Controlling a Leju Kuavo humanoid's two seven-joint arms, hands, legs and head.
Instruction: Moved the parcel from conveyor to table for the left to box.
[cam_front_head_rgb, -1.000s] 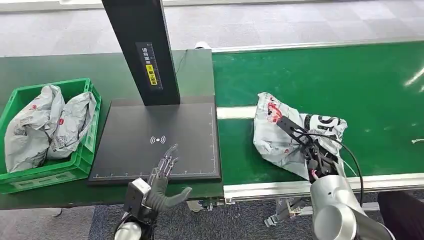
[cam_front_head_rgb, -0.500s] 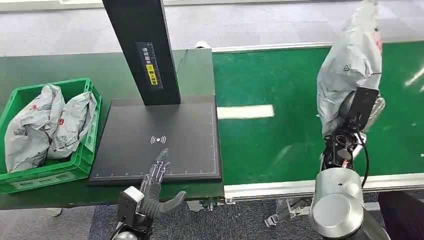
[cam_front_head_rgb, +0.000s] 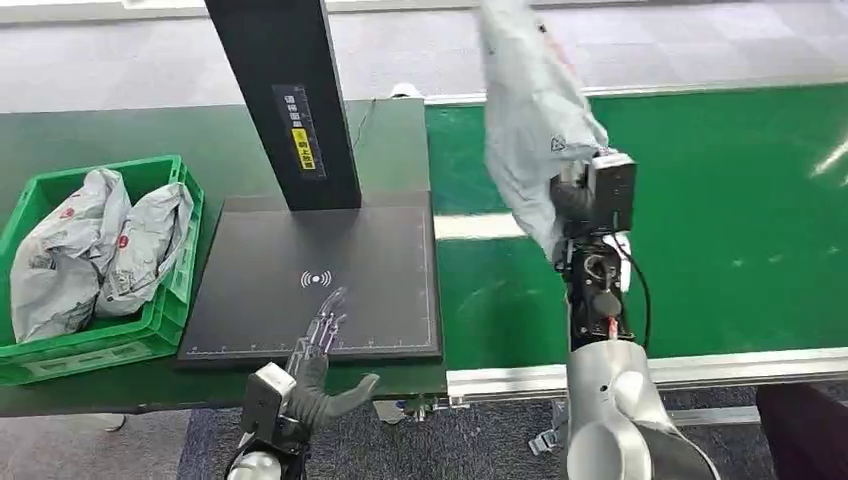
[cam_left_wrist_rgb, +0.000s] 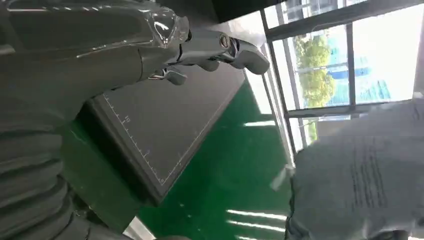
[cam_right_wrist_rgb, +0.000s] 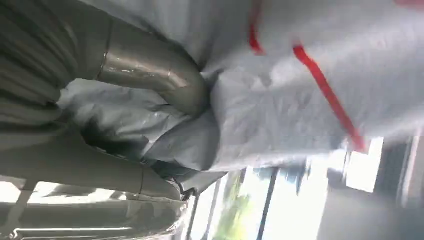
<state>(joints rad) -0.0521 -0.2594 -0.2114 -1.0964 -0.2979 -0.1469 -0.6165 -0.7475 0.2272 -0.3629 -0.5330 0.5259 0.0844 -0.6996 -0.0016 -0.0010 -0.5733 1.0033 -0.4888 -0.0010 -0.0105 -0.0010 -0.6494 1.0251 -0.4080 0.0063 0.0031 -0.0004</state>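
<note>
From the left: green plastic crate (cam_front_head_rgb: 175, 290) holding two grey bags; our left hand (cam_front_head_rgb: 322, 372), fingers spread and empty, at the flat black scanner pad (cam_front_head_rgb: 320, 270); our right hand (cam_front_head_rgb: 572, 205) gripping the crumpled grey plastic parcel (cam_front_head_rgb: 530, 110) above the green conveyor belt (cam_front_head_rgb: 720, 200). We should lower it flat on the pad, within the left hand's reach.

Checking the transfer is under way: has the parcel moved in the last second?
Yes. The parcel, held by the right hand, has risen off the conveyor and swung left toward the black pad.
</note>
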